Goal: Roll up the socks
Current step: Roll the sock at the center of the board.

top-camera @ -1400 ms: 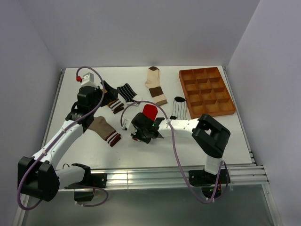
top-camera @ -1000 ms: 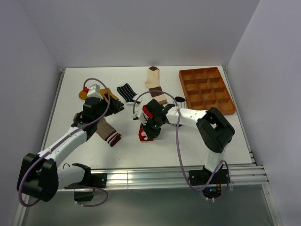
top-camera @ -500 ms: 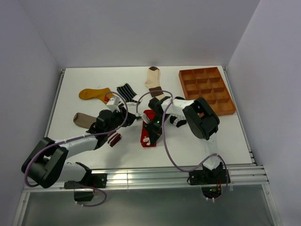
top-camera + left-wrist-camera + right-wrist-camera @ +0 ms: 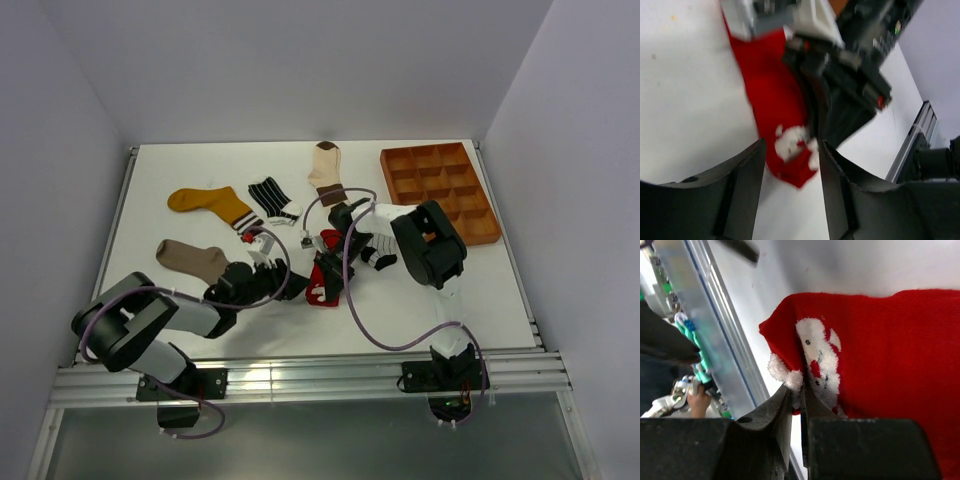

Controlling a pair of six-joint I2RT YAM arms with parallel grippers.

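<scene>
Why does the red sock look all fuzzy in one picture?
Left wrist view: the red sock is smeared with blur. Right wrist view: the sock is sharp, but the right fingers up close are dark and soft. Top view: crisp and evenly lit.

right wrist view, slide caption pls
Shut right pincer pinching the red sock beside its white mark

Red sock [image 4: 880, 340] with white mark, mustard sock [image 4: 205, 203], brown tray [image 4: 450, 241].

Legible text: none in any view | Labels, brands, numbers: none readable | Only mark: white bearded-face motif [image 4: 817, 357] on red sock [image 4: 880, 340], centre of right wrist frame
</scene>
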